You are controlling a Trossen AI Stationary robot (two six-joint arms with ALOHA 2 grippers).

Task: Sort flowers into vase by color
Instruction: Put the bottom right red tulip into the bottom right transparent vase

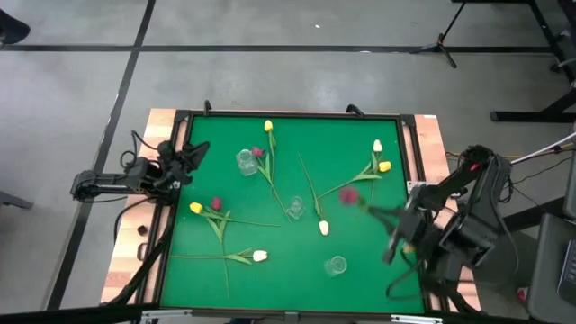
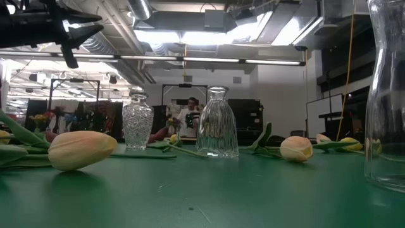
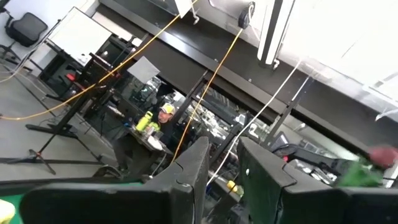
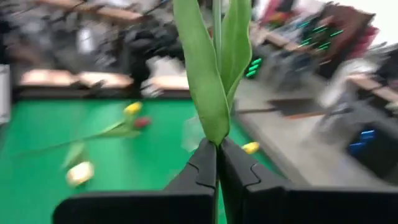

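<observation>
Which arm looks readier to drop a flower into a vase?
The right. Its gripper already pinches a flower stem above the mat, while the left gripper waits at the table's edge.

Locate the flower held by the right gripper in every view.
High: red flower right of centre, in right gripper.
Low: not in it.
Left wrist: probably it, blurred, at right edge.
Right wrist: its leaves, centre.
Shared landmark: green mat.
</observation>
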